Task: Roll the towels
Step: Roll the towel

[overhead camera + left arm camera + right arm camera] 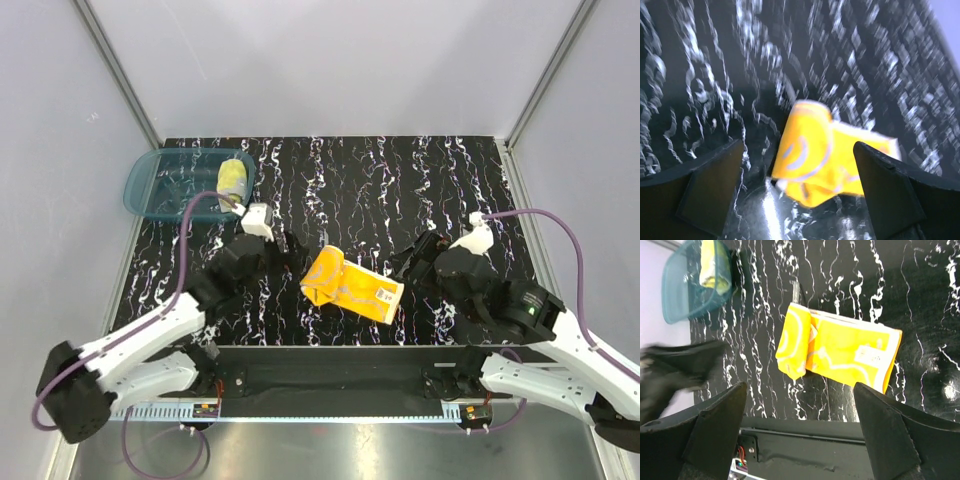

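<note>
An orange towel (352, 285) lies on the black marbled table between the two arms, its left end curled into a loose roll and the rest flat. It also shows in the left wrist view (815, 160) and the right wrist view (840, 347). A pale yellow towel (232, 178) sits rolled inside the teal basin (150, 190) at the back left. My left gripper (287, 248) hangs open just left of the orange towel's rolled end, with nothing between its fingers (715, 185). On the towel's right side my right gripper (413, 258) is open and empty too.
The teal basin (682, 295) with the yellow towel (715, 265) stands near the table's left edge. A black rail (330, 360) runs along the near edge between the arm bases. The left arm (675, 370) shows blurred in the right wrist view.
</note>
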### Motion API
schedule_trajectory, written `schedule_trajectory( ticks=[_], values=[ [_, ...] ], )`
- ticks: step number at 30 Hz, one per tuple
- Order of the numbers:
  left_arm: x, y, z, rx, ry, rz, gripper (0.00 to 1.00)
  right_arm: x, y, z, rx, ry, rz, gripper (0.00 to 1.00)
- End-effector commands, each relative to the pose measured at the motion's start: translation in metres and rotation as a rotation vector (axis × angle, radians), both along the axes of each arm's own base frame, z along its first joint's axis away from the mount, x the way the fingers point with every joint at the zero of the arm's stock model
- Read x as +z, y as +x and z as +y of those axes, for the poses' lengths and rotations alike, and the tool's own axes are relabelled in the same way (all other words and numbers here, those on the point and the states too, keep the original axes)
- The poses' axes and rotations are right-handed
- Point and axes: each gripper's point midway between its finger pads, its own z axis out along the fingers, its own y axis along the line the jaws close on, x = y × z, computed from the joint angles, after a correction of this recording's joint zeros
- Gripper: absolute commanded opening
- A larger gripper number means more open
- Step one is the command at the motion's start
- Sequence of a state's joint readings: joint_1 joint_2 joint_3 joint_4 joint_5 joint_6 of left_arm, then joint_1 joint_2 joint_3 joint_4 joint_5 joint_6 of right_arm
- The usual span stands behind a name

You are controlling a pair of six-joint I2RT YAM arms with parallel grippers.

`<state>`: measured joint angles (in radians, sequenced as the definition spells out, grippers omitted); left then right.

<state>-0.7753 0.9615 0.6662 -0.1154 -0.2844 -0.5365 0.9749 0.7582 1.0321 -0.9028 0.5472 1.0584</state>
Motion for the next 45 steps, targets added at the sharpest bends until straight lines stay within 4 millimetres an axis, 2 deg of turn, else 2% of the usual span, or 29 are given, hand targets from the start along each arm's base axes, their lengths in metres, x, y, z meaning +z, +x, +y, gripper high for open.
schedule_trajectory(
  ticks=[1,7,8,10,14,21,26,30,31,33,34,40,42,45],
  values=[
    [-0.020,-0.030,-0.047,-0.346,-0.240,0.100,0.99,0.003,0.003,0.008,0.013,0.034,-0.006,0.94],
    [-0.053,-0.022,-0.049,-0.360,-0.316,0.168,0.99,0.001,0.001,0.009,0.020,0.042,0.002,0.95],
    [-0.065,-0.024,-0.050,-0.372,-0.320,0.203,0.99,0.000,0.000,0.008,0.021,0.042,0.005,0.95],
    [-0.066,-0.019,-0.052,-0.375,-0.347,0.189,0.99,-0.002,-0.001,0.007,0.018,0.040,0.009,0.95],
    [-0.083,-0.016,-0.057,-0.384,-0.350,0.223,0.99,-0.005,-0.003,0.005,0.016,0.040,0.018,0.95],
    [-0.110,-0.004,-0.047,-0.323,-0.241,0.251,0.99,-0.007,-0.004,0.004,0.017,0.034,0.024,0.95],
    [-0.117,0.000,-0.045,-0.310,-0.203,0.252,0.99,-0.010,-0.003,0.008,0.027,0.039,0.033,0.95],
    [-0.113,0.002,-0.041,-0.297,-0.188,0.234,0.99,-0.013,-0.003,0.012,0.032,0.041,0.039,0.95],
    [-0.106,0.005,-0.039,-0.285,-0.190,0.207,0.99,-0.014,-0.003,0.012,0.032,0.041,0.039,0.95],
    [-0.105,0.005,-0.034,-0.269,-0.169,0.205,0.99,-0.016,-0.003,0.014,0.037,0.040,0.043,0.95],
    [-0.096,0.010,-0.033,-0.259,-0.159,0.179,0.99,-0.016,-0.003,0.015,0.040,0.041,0.045,0.95],
    [-0.084,0.018,-0.016,-0.183,-0.091,0.149,0.99,-0.019,-0.002,0.020,0.053,0.046,0.047,0.95],
    [-0.090,0.020,-0.017,-0.190,-0.081,0.169,0.99,-0.019,-0.002,0.022,0.059,0.051,0.047,0.95],
    [-0.112,0.021,-0.020,-0.200,-0.059,0.246,0.99,-0.017,-0.002,0.022,0.059,0.059,0.045,0.95]
  ],
)
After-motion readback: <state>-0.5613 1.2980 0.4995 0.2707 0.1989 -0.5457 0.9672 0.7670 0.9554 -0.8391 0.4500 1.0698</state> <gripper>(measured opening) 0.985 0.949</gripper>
